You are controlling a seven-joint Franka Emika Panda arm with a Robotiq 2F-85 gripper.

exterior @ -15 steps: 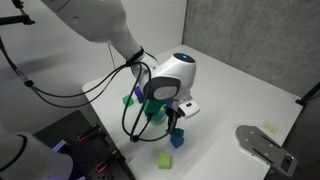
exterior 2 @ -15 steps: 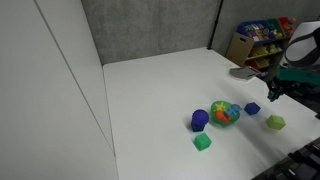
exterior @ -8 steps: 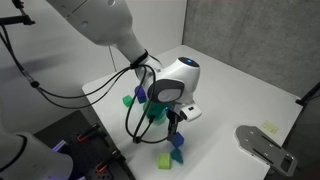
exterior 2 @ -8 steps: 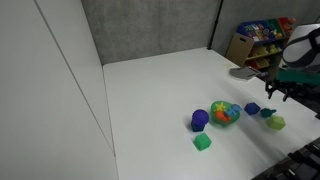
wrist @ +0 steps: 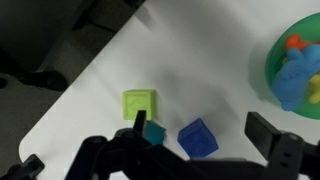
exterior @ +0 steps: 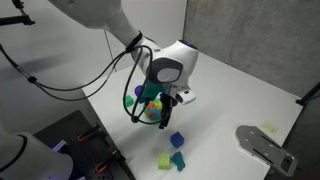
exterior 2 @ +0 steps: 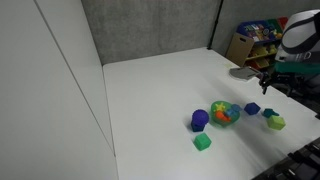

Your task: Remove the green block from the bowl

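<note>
The gripper (wrist: 198, 122) hangs above the white table (exterior 2: 160, 90) with its two dark fingers (wrist: 268, 136) spread wide and nothing between them.

The green block (wrist: 154, 134) is already out of the bowl (wrist: 271, 66) and lies on the table, well apart from it. In the wrist view one finger covers part of the block, so it is hard to say whether it touches its neighbours or merely sits just beside them.

The blue cube (wrist: 197, 139) lies on the bowl's side of the green block. The pale lime-green cube (wrist: 139, 103) lies on the far side, farther from the bowl. In an exterior view the three read the same way outward from the bowl (exterior 2: 232, 106): blue cube (exterior 2: 252, 108) nearest, then the green block (exterior 2: 270, 113), then the lime-green cube (exterior 2: 276, 123).

On the opposite side of the bowl, a purple-blue object (exterior 2: 199, 120) stands just beside it. A bright green cube (exterior 2: 202, 142) sits a little beyond that object.

Blue and orange shapes show inside the bowl.
</note>
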